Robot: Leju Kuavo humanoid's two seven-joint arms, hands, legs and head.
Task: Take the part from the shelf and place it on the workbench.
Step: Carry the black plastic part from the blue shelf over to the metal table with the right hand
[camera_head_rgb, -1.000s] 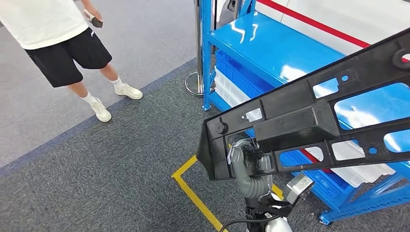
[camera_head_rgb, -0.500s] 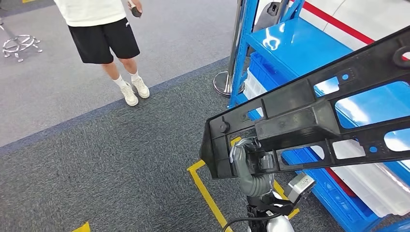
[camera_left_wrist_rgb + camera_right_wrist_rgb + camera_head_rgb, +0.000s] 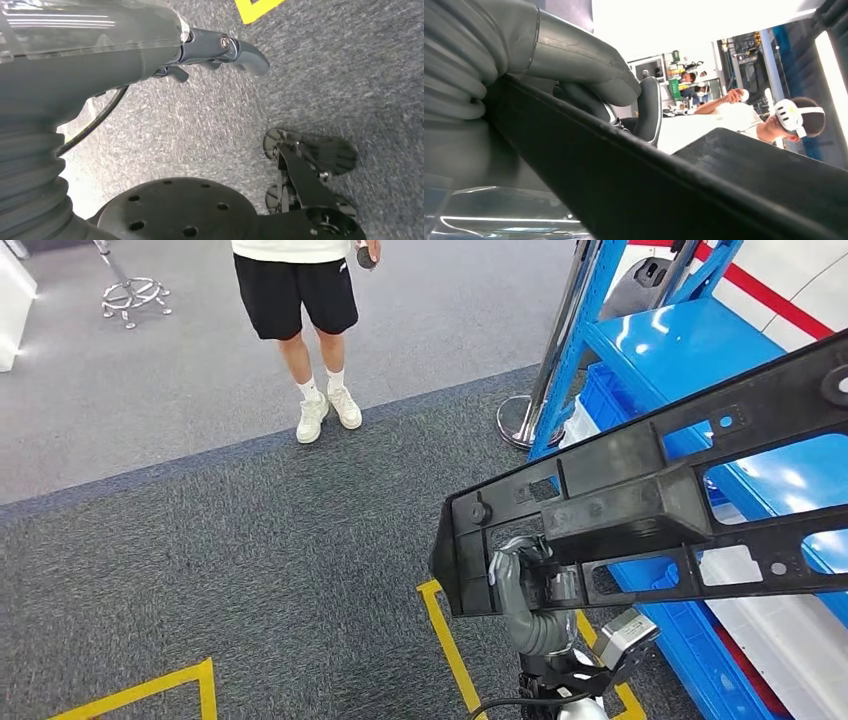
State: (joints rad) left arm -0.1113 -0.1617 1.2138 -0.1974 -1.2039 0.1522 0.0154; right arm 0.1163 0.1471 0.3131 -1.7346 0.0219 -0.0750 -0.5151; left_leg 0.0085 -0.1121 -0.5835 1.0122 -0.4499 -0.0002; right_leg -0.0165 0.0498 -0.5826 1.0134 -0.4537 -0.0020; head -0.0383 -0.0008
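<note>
Part (image 3: 650, 505), a long black plastic frame with cut-outs, is hanging in the air beside the blue shelf (image 3: 680, 345), clear of it and above the grey carpet (image 3: 250, 570). Right hand (image 3: 525, 585) is gripping it near one end, fingers wrapped through an opening, and the right wrist view is showing the thumb (image 3: 589, 65) pressing over a black edge. Left hand (image 3: 220, 47) is hanging over the floor holding nothing; whether its fingers are spread or curled I cannot tell.

Most of the frame is reaching far out past the grip, so the risk I am judging highest is the part levering round in the fingers and slipping. The long free end is also sitting close to the shelf upright (image 3: 570, 330) and could catch it during a turn. A person (image 3: 300, 300) is standing a few steps off at the far edge of the dark carpet, out of the part's reach. No workbench is showing here
</note>
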